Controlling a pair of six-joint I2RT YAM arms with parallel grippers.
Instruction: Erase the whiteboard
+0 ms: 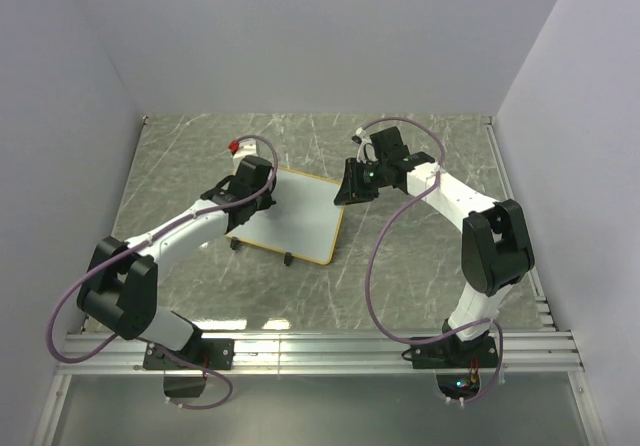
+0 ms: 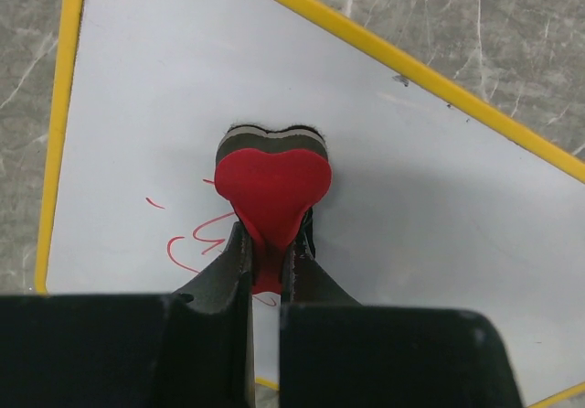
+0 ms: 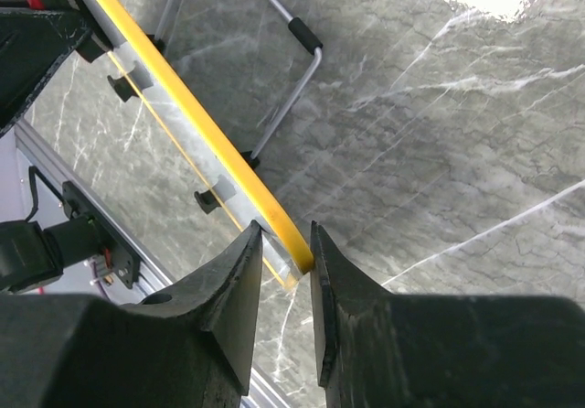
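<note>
Mid-wipe on yellow-framed white whiteboard [image 1: 297,216] propped betw. arms, w/ L gripper [image 2: 272,248] clamped on red heart-shaped eraser [image 2: 272,188] pressed beside red scribbles [image 2: 194,240], R gripper [image 3: 285,240] pinching board's edge; needs sweep over scribbles next.

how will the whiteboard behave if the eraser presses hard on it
Probably stiff: the whiteboard looks flat under the eraser. It looks thin and light, so it could slide or tip on its wire stand; the right gripper pinching its edge should steady it.
</note>
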